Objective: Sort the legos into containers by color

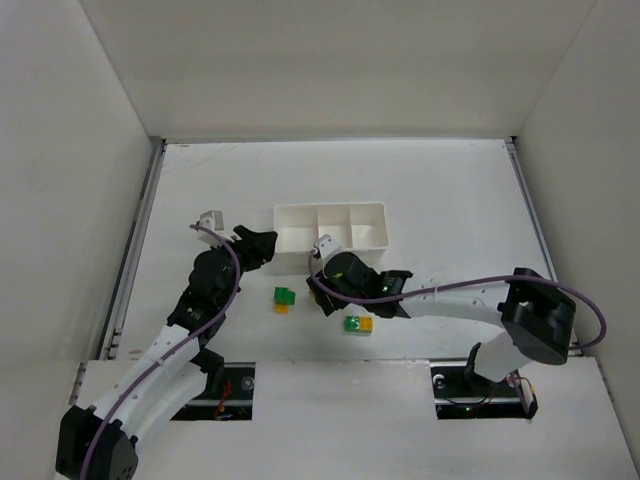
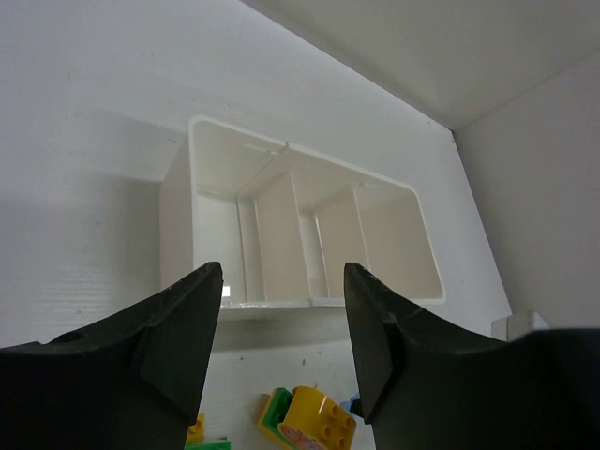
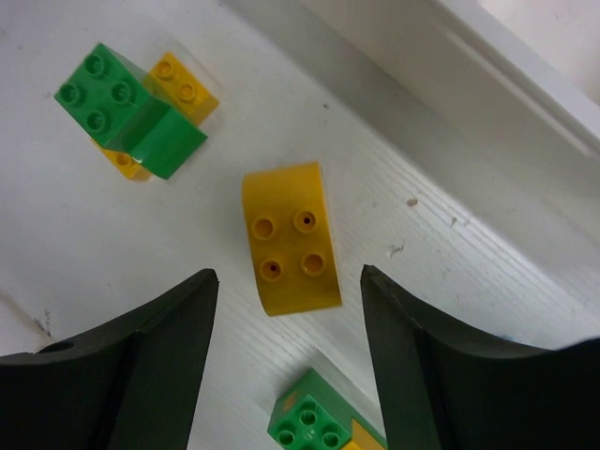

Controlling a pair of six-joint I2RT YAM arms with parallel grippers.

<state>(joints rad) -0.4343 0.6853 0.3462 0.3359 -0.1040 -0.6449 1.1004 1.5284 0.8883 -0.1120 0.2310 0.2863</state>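
One white tray of three compartments on desk, three lego items loose on desk near tray, left green-and-yellow pair, right green-and-yellow pair, one lone yellow brick beneath released right claw, left claw spread apart, facing tray

A white rectangular plastic tray, split into three side-by-side compartments, lies near the middle of the white table; the left arm's black gripper sits just beside the tray's left end, pointing toward it; the right arm's black gripper hangs near the tray's front wall, its arm reaching in from the right; a small green-and-yellow brick pair lies between the two arms; a second green-and-yellow brick pair lies just beside the right wrist, on its near side; a purple cable runs along each arm.
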